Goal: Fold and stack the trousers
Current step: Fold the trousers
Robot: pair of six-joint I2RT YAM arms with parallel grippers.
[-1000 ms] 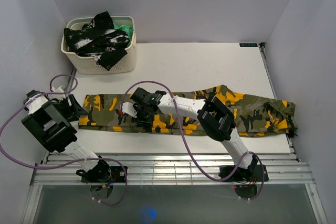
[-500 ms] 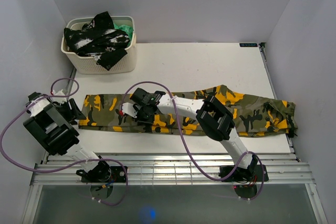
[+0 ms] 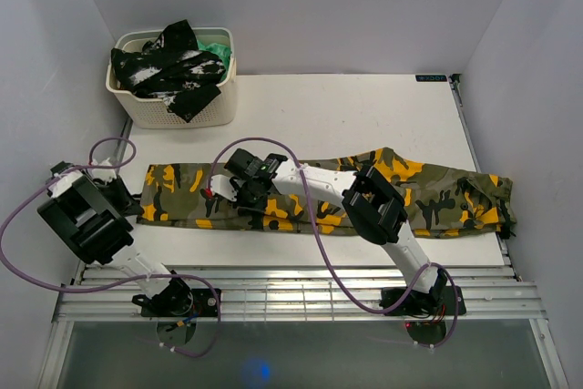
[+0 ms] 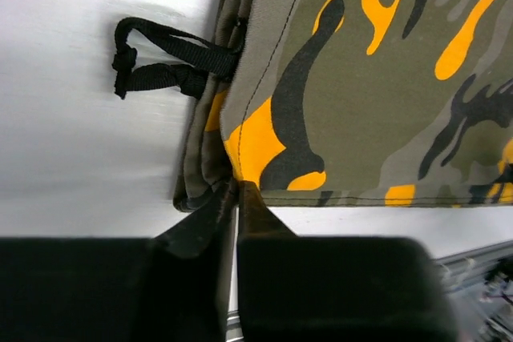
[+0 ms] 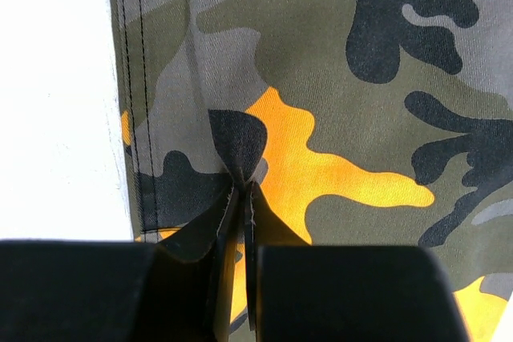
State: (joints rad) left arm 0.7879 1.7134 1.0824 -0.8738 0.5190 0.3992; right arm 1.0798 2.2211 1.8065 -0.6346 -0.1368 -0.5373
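The camouflage trousers (image 3: 437, 193) lie flat and stretched left to right across the table. My left gripper (image 3: 137, 196) is at their left end, and in the left wrist view it (image 4: 237, 190) is shut on the near corner of the cloth (image 4: 377, 78), beside a black strap loop (image 4: 160, 62). My right gripper (image 3: 239, 198) rests on the trousers a little right of that. Seen from the right wrist, it (image 5: 242, 190) is shut on a small pinched ridge of the fabric (image 5: 361, 78).
A white basket (image 3: 164, 111) at the back left holds a black-and-white mottled garment (image 3: 168, 70) and a green cloth (image 3: 217, 47). A slatted metal rail (image 3: 291, 289) runs along the near edge. Walls stand close on the left and right.
The left gripper's jaws have closed onto the trousers' near-left corner. The right gripper's jaws also shut, pinching the cloth. Both arms stayed almost in place.
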